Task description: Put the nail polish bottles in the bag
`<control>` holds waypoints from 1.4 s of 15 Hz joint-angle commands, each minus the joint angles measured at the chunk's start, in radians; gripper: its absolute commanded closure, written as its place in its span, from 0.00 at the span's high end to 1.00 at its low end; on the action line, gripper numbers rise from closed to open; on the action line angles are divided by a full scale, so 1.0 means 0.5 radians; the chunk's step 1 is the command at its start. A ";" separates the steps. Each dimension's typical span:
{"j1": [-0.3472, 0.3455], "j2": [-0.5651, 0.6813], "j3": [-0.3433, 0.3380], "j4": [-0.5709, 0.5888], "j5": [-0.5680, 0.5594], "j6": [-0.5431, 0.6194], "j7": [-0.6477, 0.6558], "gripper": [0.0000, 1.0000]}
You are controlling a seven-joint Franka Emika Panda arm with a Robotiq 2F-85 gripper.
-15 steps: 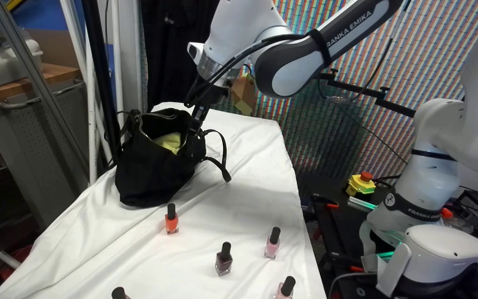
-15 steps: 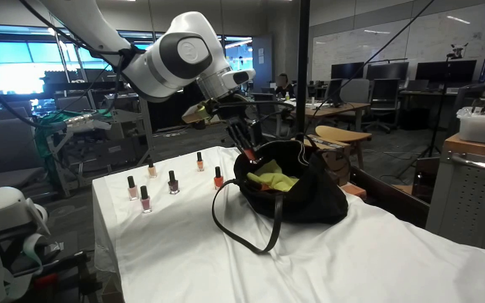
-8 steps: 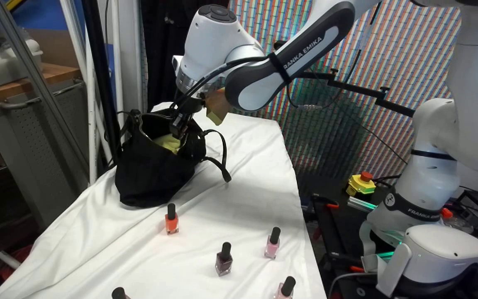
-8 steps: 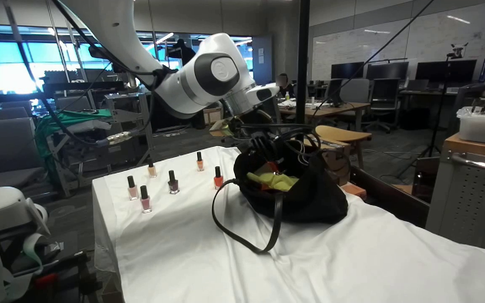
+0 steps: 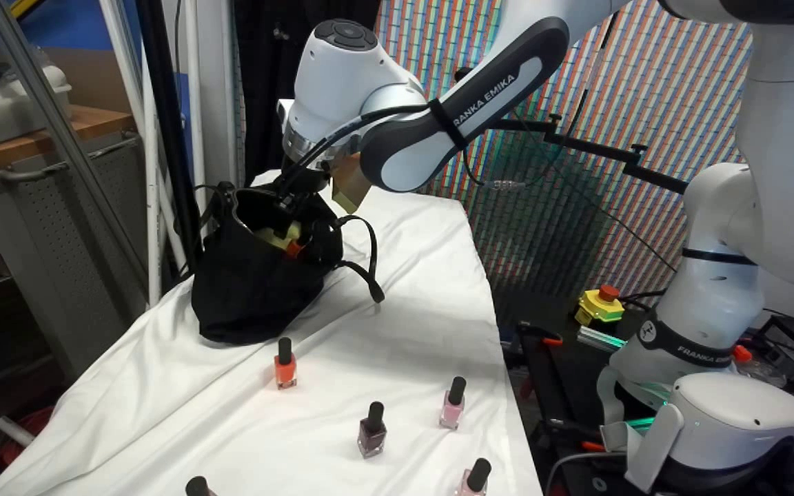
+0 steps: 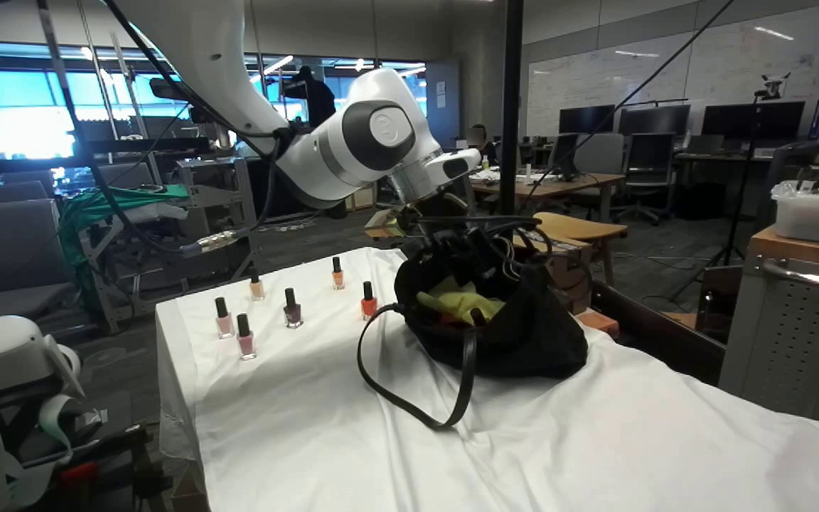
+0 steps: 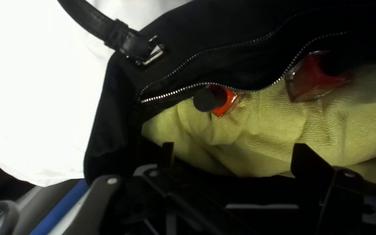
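Black bag (image 5: pixel 259 293), wide-mouthed, zip-edged

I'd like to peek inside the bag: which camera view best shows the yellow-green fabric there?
The wrist view: it looks into the bag and shows the yellow-green fabric close up, even its ribbing. Both exterior views show only a smaller patch, from farther off.

In exterior view, "RANKA EMIKA" on robot arm (image 5: pixel 485 100), higher than desk (image 5: pixel 431 310), strap (image 5: pixel 448 125) at start. "FRANKA EM", rest curving out of sight, on black band (image 5: pixel 690 349) beside desk, with round emblem (image 5: pixel 647 331). Marks on whiteboard (image 6: pixel 651 78) beyond desk: too faint to read.
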 commanded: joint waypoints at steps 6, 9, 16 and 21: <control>-0.002 -0.419 0.070 -0.382 0.114 -0.284 -0.277 1.00; -0.008 -0.620 0.121 -0.551 0.142 -0.406 -0.317 1.00; 0.018 -0.918 0.368 -0.860 0.404 -0.682 -0.420 1.00; 0.056 -0.948 0.516 -0.992 0.540 -0.703 -0.401 1.00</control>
